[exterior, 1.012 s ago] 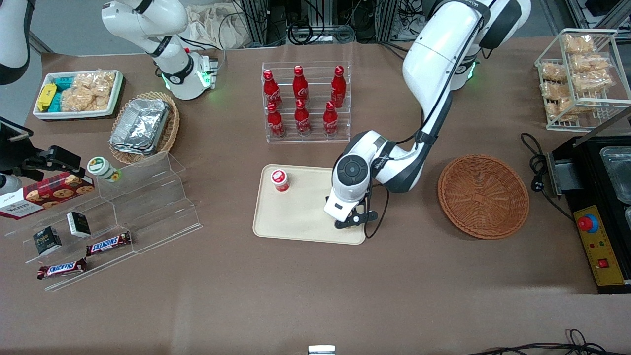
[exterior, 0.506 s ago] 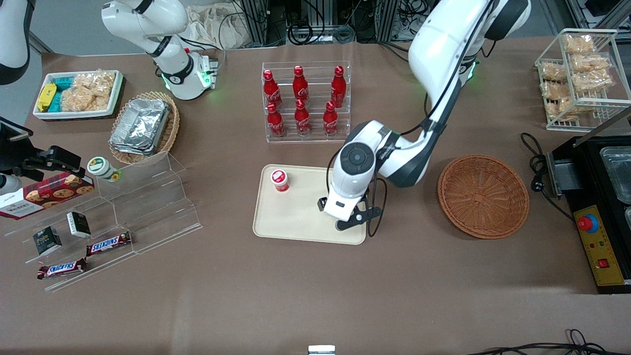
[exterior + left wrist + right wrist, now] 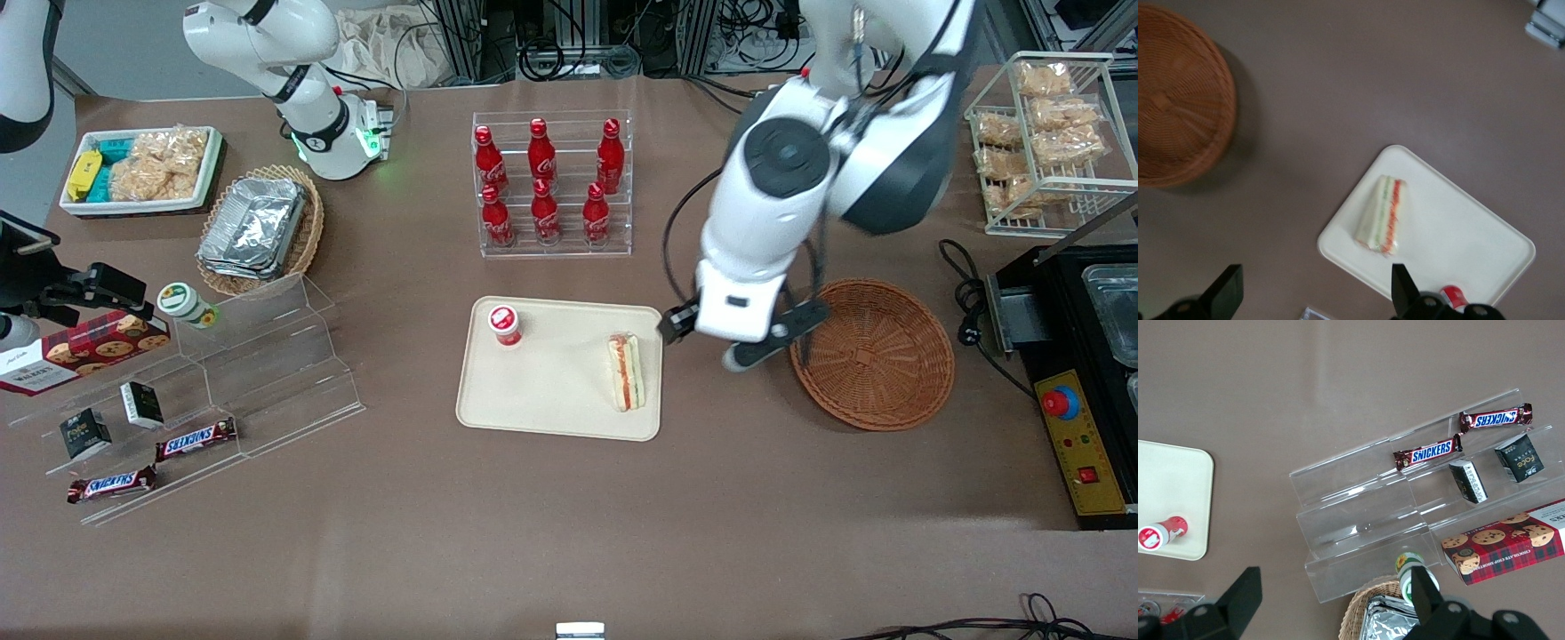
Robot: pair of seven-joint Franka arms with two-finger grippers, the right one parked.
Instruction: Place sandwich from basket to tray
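Now the sandwich lies at the tray edge, centre frame; the open, empty gripper hovers beside the basket; the sandwich rests flat inside the rim.

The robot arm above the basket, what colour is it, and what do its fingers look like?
The working arm is glossy white with dark grey round joint caps and black cables looping beside it. Its gripper, raised between tray and basket, has two black, pointed fingers, spread apart and empty.
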